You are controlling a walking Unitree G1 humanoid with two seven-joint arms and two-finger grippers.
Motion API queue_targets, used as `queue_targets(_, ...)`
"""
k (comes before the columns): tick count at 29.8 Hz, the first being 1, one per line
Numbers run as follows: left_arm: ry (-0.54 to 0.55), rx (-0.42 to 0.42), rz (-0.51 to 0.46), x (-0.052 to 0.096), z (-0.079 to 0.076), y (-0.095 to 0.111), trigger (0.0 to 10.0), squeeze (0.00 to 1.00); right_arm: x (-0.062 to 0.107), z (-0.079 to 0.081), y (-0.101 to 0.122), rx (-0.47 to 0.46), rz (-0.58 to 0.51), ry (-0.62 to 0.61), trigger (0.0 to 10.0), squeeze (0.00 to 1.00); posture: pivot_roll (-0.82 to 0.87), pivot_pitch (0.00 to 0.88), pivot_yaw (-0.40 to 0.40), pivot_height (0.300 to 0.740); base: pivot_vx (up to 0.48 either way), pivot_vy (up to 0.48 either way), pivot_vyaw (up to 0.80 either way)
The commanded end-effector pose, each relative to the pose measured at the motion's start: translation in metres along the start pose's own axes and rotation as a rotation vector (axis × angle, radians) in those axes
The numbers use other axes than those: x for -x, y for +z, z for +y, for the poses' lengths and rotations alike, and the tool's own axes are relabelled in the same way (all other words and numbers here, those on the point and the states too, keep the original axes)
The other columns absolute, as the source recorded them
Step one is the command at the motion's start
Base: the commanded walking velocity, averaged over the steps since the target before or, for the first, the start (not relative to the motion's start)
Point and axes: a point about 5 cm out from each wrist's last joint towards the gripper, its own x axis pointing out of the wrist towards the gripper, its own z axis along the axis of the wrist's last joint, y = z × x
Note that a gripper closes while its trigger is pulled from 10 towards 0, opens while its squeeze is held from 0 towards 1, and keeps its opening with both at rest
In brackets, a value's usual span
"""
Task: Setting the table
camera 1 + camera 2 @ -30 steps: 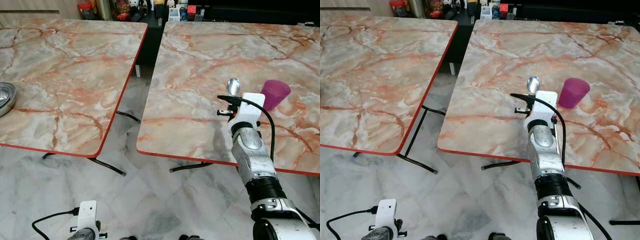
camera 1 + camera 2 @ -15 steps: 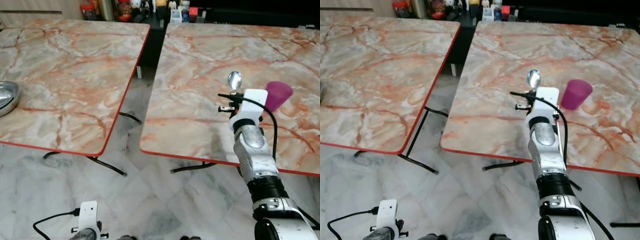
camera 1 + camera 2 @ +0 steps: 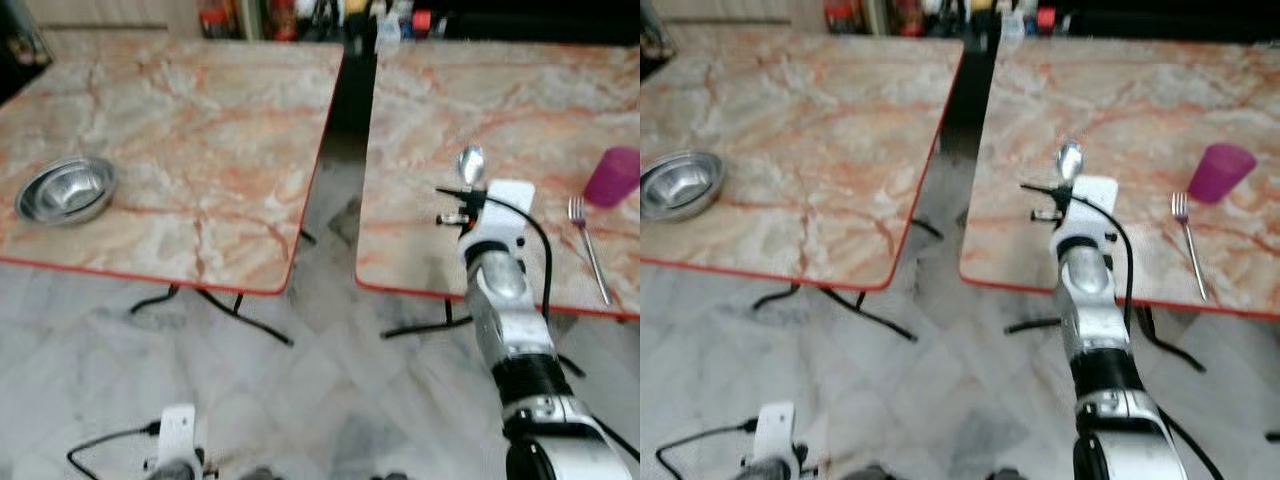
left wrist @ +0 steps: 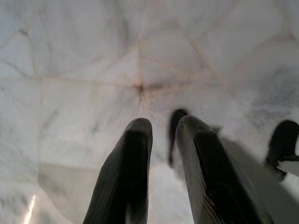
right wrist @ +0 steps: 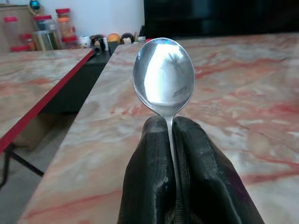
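The right end effector (image 5: 170, 140) is clenched on the handle of a spoon (image 5: 163, 77), holding it bowl-up above the near part of the right-hand counter (image 3: 430, 130); on that counter, further right, a fork (image 3: 588, 250) lies near the front edge with a purple cup (image 3: 612, 176) just behind it. A steel bowl (image 3: 66, 190) sits on the left-hand counter (image 3: 200, 130); the left end effector (image 4: 161, 135) hangs low over the marble floor (image 4: 93, 70), its fingers slightly parted and holding nothing.

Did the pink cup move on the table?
No. The pink cup sits further right in the view, but the right table's edge shifted too, so the camera turned. A fork now shows beside it.
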Motion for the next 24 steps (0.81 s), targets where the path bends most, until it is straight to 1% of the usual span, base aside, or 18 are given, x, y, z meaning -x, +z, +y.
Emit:
queue_targets(1,0.031,0.013,0.040,0.0019,0.0104,-0.0113,10.0,0.00,-0.0002,0.0138,0.0028,-0.016,-0.007,0.032,10.0,0.00,0.00,0.157,0.025,0.740,0.000,0.480,0.00)
queue_targets(5,0.032,0.011,0.039,0.0017,0.0109,-0.0103,10.0,0.00,0.0002,0.0165,0.0018,-0.013,0.004,0.037,10.0,0.00,0.00,0.161,0.028,0.740,0.000,0.480,0.00)
queue_targets(9,0.034,0.010,0.038,0.0017,0.0114,-0.0100,10.0,0.00,0.0005,0.0158,-0.0011,-0.031,0.021,0.013,10.0,0.00,0.01,0.166,0.032,0.740,0.000,0.480,-0.80)
queue_targets(16,0.037,0.011,0.038,0.0017,0.0116,-0.0098,10.0,0.00,0.0010,0.0185,0.0015,-0.023,-0.001,0.027,10.0,0.00,0.01,0.170,0.031,0.740,0.000,0.480,0.00)
queue_targets(24,0.038,0.012,0.038,0.0017,0.0118,-0.0102,10.0,0.00,0.0011,0.0211,0.0018,-0.027,-0.002,0.033,10.0,0.00,0.01,0.161,0.031,0.740,0.000,0.480,0.00)
